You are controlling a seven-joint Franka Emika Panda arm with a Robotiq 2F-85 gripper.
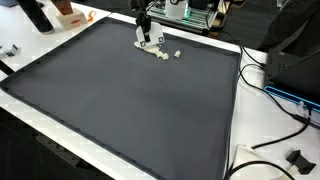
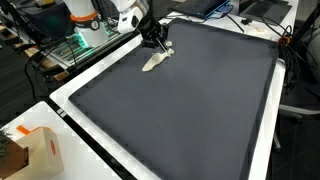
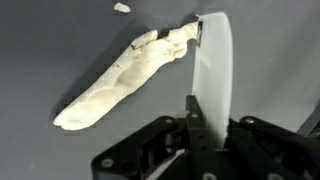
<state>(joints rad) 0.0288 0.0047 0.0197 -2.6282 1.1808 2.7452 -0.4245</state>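
Claw [image 3: 197, 115] was clamped on a white flat piece [image 3: 215, 70] at far edge of the mat [image 1: 120, 110], just beside a cream strip [image 3: 115, 88] (cloth? unclear). Grasp looked done, piece not yet lifted clear.

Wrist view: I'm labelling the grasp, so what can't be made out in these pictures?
Wrist view: the white flat piece in the gripper covers one end of the pale strip; contact cannot be told.
Wrist view: the gripper's body is cut off by the bottom edge.
Both exterior views: gripper and pale strip too small to show the grasp.
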